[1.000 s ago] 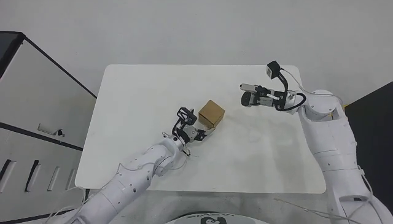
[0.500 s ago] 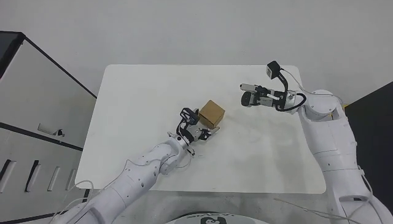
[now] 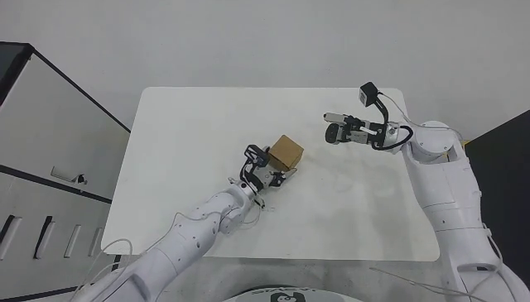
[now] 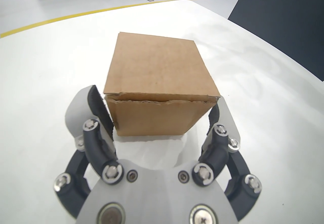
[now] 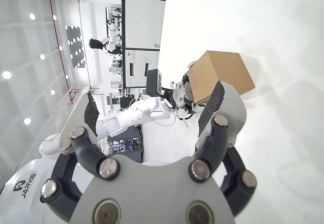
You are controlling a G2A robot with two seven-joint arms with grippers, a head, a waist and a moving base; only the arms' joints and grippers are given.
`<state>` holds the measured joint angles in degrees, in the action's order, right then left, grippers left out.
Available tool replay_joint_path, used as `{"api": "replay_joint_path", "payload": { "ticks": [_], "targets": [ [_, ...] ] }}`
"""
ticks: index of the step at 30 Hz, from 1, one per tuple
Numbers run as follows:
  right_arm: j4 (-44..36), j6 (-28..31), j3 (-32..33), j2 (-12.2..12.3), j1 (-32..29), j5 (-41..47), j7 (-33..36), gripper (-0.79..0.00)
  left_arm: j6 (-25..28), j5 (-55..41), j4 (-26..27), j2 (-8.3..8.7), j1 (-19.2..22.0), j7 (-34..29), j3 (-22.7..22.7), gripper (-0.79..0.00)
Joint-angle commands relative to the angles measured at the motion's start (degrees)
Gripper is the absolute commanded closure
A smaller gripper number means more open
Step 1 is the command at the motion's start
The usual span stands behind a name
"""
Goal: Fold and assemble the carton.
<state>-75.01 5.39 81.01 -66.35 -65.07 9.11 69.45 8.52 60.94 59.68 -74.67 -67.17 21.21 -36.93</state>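
Facing the brown carton [image 4: 157, 70] from close by, the left pincer [image 4: 156, 101] is spread wide. The carton stands on the white table [image 3: 182, 136] directly in front of this pincer, and every side that shows is closed. Its near face sits between the two fingertips, with one pad [image 4: 97, 103] at one near corner and the second pad at the other corner; I cannot tell if they press it. Further to the right, well apart from the carton, the right pincer [image 3: 329, 127] hangs above the table with its fingers also spread.
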Motion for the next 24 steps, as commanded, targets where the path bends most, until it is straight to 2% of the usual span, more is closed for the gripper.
{"api": "replay_joint_path", "payload": {
  "ticks": [1, 6, 11, 17, 24],
  "targets": [
    [0.0, 0.0, 0.0, 0.0, 0.0, 0.0, 0.0, -0.785, -0.2, 0.2, -0.3, -0.16, 0.0, 0.4, -0.3, 0.000],
    [0.0, 0.0, 0.0, 0.0, 0.0, 0.0, 0.0, -0.785, -0.3, 1.9, 0.1, 0.00, -0.1, 1.0, -1.7, 0.000],
    [0.0, 0.0, 0.0, 0.0, 0.0, 0.0, 0.0, -0.785, 2.9, 5.7, 3.2, 1.35, -0.9, 0.8, -4.0, 0.000],
    [0.0, 0.0, 0.0, 0.0, 0.0, 0.0, 0.0, -0.785, 12.6, 12.2, 11.0, 4.84, -4.1, -2.2, -9.3, 0.000],
    [0.0, 0.0, 0.0, 0.0, 0.0, 0.0, 0.0, -0.785, 24.7, 17.1, 24.7, 9.36, -11.0, -7.9, -18.6, 0.000]
  ]
}}
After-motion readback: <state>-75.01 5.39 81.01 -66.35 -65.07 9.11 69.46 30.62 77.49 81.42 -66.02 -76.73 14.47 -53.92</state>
